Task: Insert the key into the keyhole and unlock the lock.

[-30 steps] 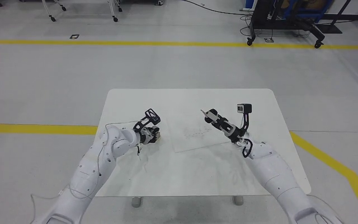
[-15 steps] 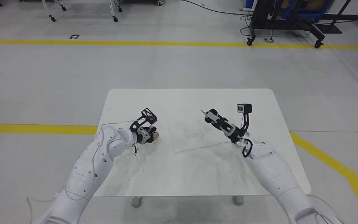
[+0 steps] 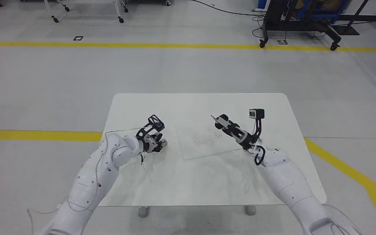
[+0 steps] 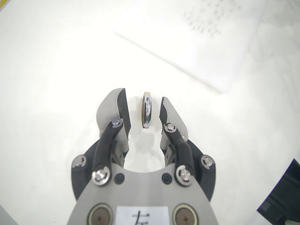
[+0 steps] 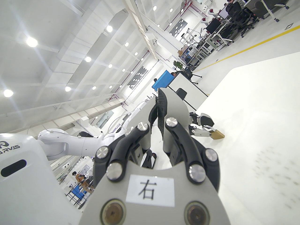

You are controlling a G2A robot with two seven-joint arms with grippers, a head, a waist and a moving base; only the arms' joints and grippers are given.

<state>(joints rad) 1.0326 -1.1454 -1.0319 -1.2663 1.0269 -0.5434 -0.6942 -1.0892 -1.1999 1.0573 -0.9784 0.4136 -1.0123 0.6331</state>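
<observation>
Left tool (image 4: 143, 99) spread around lock (image 4: 147, 113), right tool (image 5: 161, 99) closed, well apart

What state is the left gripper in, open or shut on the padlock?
Open. The left gripper straddles the padlock, with a clear gap between the lock and each finger pad.
</observation>
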